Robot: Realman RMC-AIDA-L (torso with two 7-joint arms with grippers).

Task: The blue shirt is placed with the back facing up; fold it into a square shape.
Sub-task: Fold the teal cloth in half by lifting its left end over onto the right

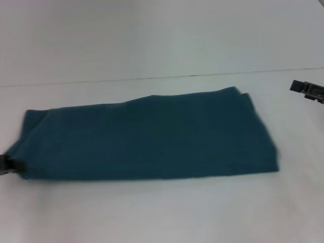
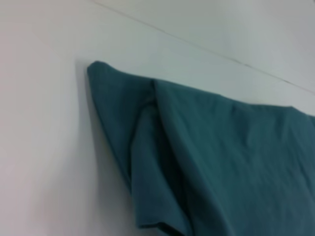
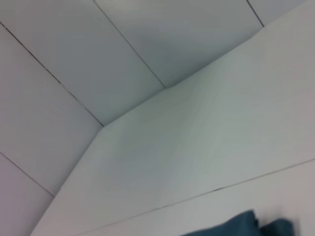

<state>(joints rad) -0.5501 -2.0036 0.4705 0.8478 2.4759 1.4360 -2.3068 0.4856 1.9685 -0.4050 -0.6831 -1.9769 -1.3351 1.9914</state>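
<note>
The head camera looks forward and down on the white worktop [image 1: 152, 212], taking in the whole blue shirt [image 1: 147, 139]; the left wrist camera sits close to one shirt end [image 2: 206, 162]; the right wrist camera faces mostly bare worktop, catching only a shirt edge [image 3: 241, 226].

The left gripper [image 1: 5, 164] is seen only in part at the left edge of the head view, low over the tabletop's left side. The right gripper [image 1: 307, 91] is held near the right edge, toward the far side.
</note>
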